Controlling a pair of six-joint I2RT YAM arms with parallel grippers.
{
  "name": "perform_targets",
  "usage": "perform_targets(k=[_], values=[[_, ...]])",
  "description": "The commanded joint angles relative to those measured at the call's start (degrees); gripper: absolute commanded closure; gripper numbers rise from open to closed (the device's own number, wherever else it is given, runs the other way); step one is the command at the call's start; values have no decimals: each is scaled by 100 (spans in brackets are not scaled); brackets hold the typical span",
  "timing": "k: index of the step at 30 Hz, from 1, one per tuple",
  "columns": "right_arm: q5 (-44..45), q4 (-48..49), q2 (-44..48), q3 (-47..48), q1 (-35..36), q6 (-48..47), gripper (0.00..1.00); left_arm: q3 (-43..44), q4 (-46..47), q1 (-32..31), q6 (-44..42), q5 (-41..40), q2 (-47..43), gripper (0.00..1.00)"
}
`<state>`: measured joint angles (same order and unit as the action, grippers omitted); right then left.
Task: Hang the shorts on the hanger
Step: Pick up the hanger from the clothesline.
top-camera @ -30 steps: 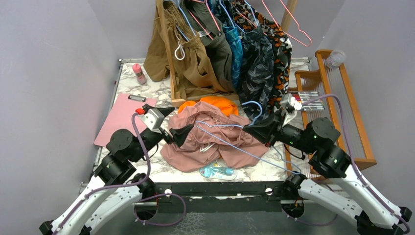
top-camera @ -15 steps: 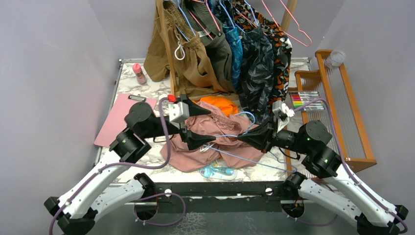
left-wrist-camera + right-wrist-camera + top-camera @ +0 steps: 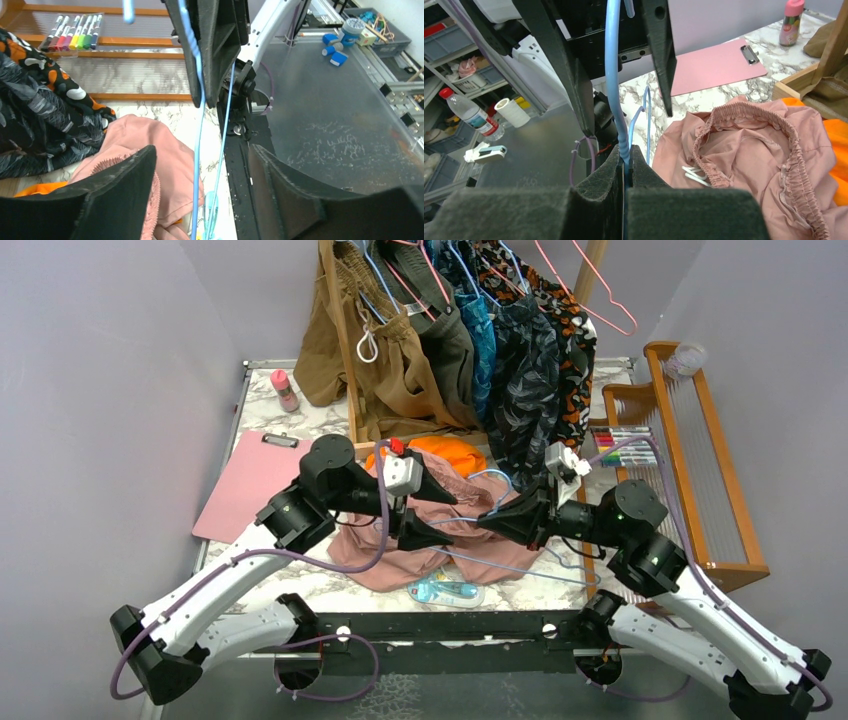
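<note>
Two end effectors meet above the dusty pink, gathered-waist fabric shorts (image 3: 395, 565) heaped on the marble tabletop (image 3: 325, 426). The right end effector (image 3: 485, 524) clenches the thin light blue wire hanger (image 3: 612, 75), and the left end effector (image 3: 454, 521) gapes astride its wire. The left should pinch waistband only, avoiding the wire.

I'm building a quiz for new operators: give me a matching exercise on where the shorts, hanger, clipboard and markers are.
1 shorts
2 hanger
3 clipboard
4 markers

A on the wooden rack
B clamped in the right arm's jaws
C flat at the table's left edge
D crumpled mid-table

Pairs: 1-D, 2-B, 3-C, 4-A
</note>
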<state>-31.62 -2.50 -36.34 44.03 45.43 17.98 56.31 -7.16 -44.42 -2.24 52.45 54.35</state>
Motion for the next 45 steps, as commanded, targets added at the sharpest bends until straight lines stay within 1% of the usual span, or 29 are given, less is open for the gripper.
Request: perform_targets(k=[1, 5, 6, 12, 13, 16, 17, 19, 21, 23, 24, 26, 32, 35, 36, 38, 40, 44, 45], values=[[-171, 221, -10, 195, 39, 23, 99, 201, -243, -210, -288, 53, 219, 36], [-177, 136, 8, 225, 45, 6, 99, 234, -420, -373, -503, -240, 365, 53], [-188, 116, 9, 232, 38, -4, 99, 232, -438, -394, -530, -286, 388, 58], [-129, -44, -64, 313, 42, -24, 99, 284, -447, -418, -589, -548, 528, 99], [-89, -165, -96, 381, 38, -49, 96, 297, -449, -418, -593, -604, 538, 100], [-13, -434, -182, 605, 41, -185, 76, 330, -515, -429, -656, -635, 567, 100], [3, -511, -208, 667, 43, -207, 70, 335, -541, -432, -673, -631, 567, 100], [25, -614, -260, 797, 43, -231, 64, 356, -586, -441, -714, -618, 571, 100], [38, -784, -349, 934, 43, -293, 62, 358, -615, -458, -745, -589, 569, 100], [17, -1011, -485, 1104, 39, -388, 64, 363, -635, -463, -773, -582, 564, 100], [-3, -1074, -533, 1156, 40, -420, 67, 364, -630, -469, -788, -583, 558, 100], [-96, -1103, -588, 1178, 42, -422, 69, 359, -630, -471, -810, -602, 543, 100], [-188, -1251, -663, 1194, 44, -488, 63, 345, -632, -471, -860, -515, 487, 100], [-172, -1336, -662, 1187, 37, -549, 62, 345, -635, -471, -877, -409, 410, 100], [-162, -1341, -653, 1182, 44, -553, 63, 339, -627, -471, -883, -393, 369, 100], [-199, -1314, -640, 1171, 44, -540, 70, 300, -604, -472, -892, -399, 297, 100], [-254, -1247, -628, 1146, 38, -510, 80, 271, -583, -476, -882, -409, 249, 100], [-308, -1185, -642, 1127, 43, -472, 98, 233, -566, -471, -827, -389, 219, 100], [-317, -1164, -634, 1123, 40, -467, 99, 231, -562, -473, -811, -387, 222, 100]])
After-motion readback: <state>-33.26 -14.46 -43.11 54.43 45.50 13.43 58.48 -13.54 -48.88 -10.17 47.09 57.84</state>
